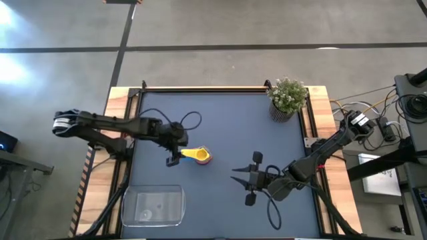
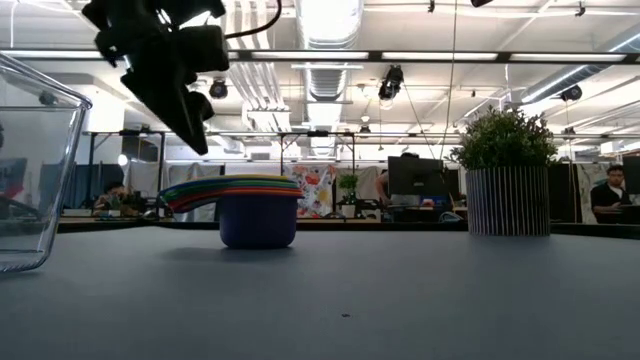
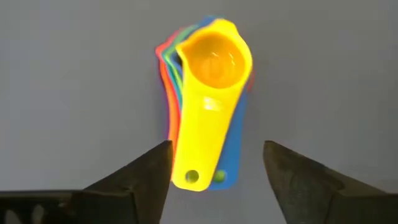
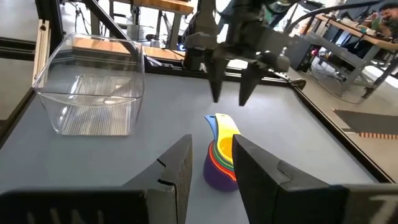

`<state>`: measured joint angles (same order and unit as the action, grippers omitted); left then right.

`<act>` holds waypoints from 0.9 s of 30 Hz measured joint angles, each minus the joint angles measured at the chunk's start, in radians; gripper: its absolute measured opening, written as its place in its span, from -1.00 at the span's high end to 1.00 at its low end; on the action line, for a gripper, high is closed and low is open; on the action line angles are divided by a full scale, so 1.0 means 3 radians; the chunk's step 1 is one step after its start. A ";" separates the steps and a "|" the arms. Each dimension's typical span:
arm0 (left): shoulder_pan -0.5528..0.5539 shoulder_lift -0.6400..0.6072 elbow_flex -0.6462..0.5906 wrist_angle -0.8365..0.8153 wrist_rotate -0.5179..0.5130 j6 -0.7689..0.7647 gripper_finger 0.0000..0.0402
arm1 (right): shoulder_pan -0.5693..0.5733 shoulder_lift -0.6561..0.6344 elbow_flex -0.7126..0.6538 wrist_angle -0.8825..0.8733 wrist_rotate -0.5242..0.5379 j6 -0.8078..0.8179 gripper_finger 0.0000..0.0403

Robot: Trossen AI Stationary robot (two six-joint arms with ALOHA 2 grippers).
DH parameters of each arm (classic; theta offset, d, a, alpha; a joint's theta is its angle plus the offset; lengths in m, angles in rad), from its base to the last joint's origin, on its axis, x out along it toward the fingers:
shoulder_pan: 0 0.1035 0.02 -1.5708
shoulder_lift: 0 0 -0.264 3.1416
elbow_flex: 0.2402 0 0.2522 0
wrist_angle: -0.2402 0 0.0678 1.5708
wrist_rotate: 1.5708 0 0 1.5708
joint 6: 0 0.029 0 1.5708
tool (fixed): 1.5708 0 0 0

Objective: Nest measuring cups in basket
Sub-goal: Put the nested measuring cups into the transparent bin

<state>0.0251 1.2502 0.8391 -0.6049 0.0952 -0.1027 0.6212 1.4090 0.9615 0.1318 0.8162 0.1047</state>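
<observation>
Left gripper (image 1: 175, 155) fingers apart, hovering over handle end of nested measuring cups (image 1: 197, 155) on table; basket (image 1: 152, 206) sits apart. Right gripper (image 1: 241, 177) partly open, holding nothing.

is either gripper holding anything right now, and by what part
Nothing is held. The left gripper is open above the handles of the cup stack, not touching. The right gripper waits apart, nothing between its fingers.

My left gripper (image 1: 175, 155) hangs above the table on an outstretched arm, fingers parted and pointing down. My right gripper (image 1: 241, 176) waits higher up, fingers slightly apart.
</observation>
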 joint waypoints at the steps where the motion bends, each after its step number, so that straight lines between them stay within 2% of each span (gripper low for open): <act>1: -0.0029 0.0032 -0.0001 0.0003 -0.0001 0.0046 -0.20 | 0.0000 0.0000 0.0000 0.0000 0.0003 0.0000 0.49; 4: -0.0131 0.0133 0.0033 0.0000 -0.0018 0.0160 -0.34 | 0.0000 0.0000 0.0000 -0.0001 0.0068 0.0000 0.49; 9: -0.0236 0.0332 0.0107 0.0010 -0.0261 0.0231 -0.61 | 0.0000 0.0006 -0.0001 -0.0002 0.0076 0.0000 0.49; 16: -0.0241 0.0689 0.0119 0.0007 -0.0287 0.0202 -0.90 | 0.0000 0.0017 -0.0004 -0.0036 0.0076 0.0018 0.49; 22: -0.0239 0.1040 0.0264 -0.0076 -0.0321 0.0199 -0.90 | 0.0000 0.0017 -0.0004 -0.0059 0.0077 0.0025 0.49; 27: -0.0237 0.1278 0.0458 -0.0211 -0.0369 0.0166 -0.69 | 0.0000 0.0018 -0.0004 -0.0061 0.0077 0.0025 0.49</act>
<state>-0.0460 1.6334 0.9764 -0.6680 -0.0154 -0.0528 0.6212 1.4143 0.9604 0.1135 0.8394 0.1123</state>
